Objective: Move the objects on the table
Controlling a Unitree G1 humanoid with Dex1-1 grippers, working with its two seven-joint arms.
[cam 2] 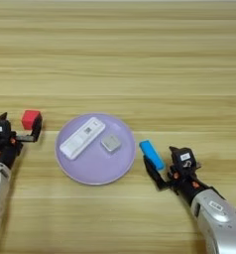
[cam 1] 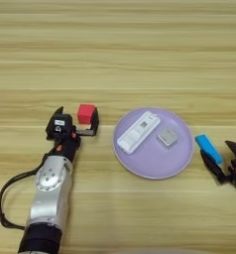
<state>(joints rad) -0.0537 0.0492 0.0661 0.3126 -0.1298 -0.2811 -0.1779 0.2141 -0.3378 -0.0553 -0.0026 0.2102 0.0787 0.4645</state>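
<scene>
— Reaching up from the near edge, what do both arms show?
— I see the right gripper [cam 2: 157, 166], fingers apart, straddling the blue bar [cam 2: 151, 154], angled near-right to far-left beside the purple plate [cam 2: 73, 171]. The left gripper [cam 1: 76, 119] is spread beside the red cube [cam 1: 86, 113].

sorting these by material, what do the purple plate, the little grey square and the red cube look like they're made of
Purple plate: likely plastic, smooth, uniform lilac with a soft sheen at the rim. Grey square block: looks metallic, silvery with a brighter top face, though painted plastic is possible. Red cube: solid matte red, probably plastic or painted wood; the look leaves that open.
</scene>
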